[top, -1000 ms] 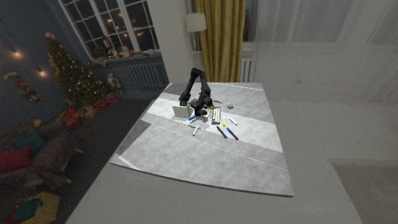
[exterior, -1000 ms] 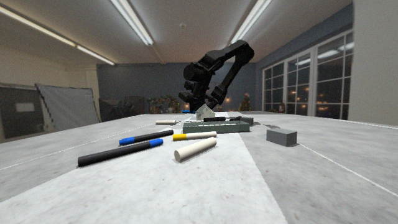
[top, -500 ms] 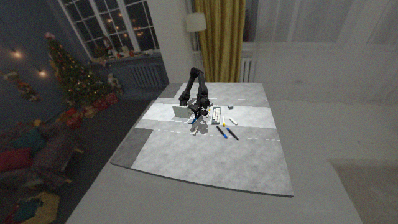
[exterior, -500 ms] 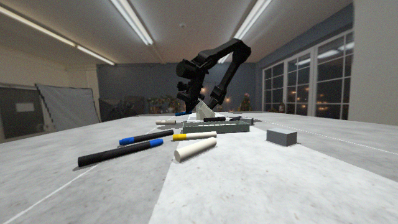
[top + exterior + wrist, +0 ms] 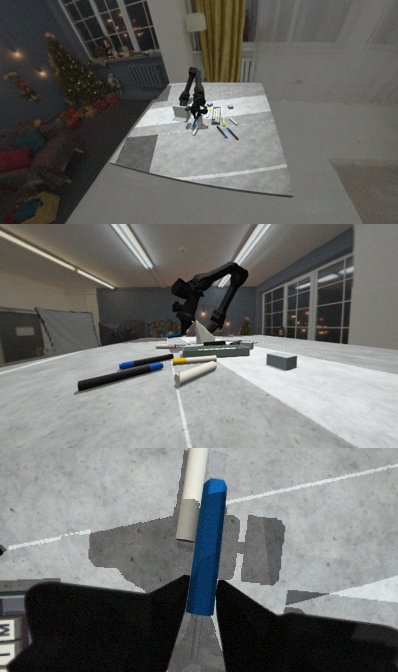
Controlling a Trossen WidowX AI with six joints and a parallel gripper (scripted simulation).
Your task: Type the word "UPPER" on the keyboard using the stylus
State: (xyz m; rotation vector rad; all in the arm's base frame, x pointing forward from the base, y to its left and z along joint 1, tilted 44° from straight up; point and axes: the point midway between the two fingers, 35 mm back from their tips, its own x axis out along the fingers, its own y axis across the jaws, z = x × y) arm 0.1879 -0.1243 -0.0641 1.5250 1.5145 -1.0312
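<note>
The stylus has a blue six-sided handle (image 5: 194, 121) (image 5: 175, 335) (image 5: 206, 548) and a thin grey shaft (image 5: 197, 635). My gripper (image 5: 196, 116) (image 5: 203, 584) is shut on the handle near its shaft end and holds the stylus above the table. The shaft points back between the fingers in the wrist view; its tip is not clear. The keyboard (image 5: 216, 116) (image 5: 217, 351), dark green-grey with pale keys, lies to the right of my gripper in the top view. Its corner, with a few keys (image 5: 5, 630), shows at the left edge of the wrist view.
A white pen (image 5: 195, 130) (image 5: 165, 346) (image 5: 194, 483) lies below the stylus. A pale upright panel (image 5: 180, 112) (image 5: 203, 334) stands beside the arm. Black-and-blue pens (image 5: 232, 134) (image 5: 119, 376), a white cylinder (image 5: 196, 373), a yellow-and-white pen (image 5: 196, 359) and a grey block (image 5: 230, 106) (image 5: 281, 361) lie around the keyboard.
</note>
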